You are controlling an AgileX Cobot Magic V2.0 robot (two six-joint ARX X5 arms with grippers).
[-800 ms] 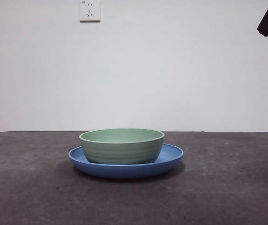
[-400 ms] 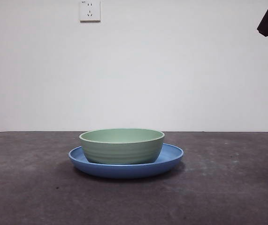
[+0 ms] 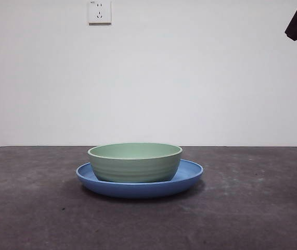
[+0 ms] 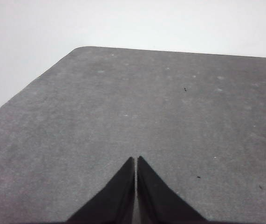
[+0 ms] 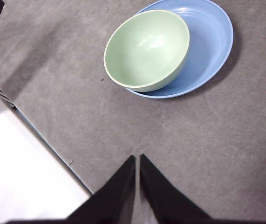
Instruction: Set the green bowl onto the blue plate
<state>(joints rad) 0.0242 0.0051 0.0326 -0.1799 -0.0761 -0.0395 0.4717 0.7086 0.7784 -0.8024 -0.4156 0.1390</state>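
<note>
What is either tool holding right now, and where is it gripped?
Nothing. The left tool and right tool are both shut and empty; the green bowl sits free on the blue plate.

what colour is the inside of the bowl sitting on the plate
Pale sage green, with a lighter rim; the green bowl shows its inside best in the right wrist view.
</note>
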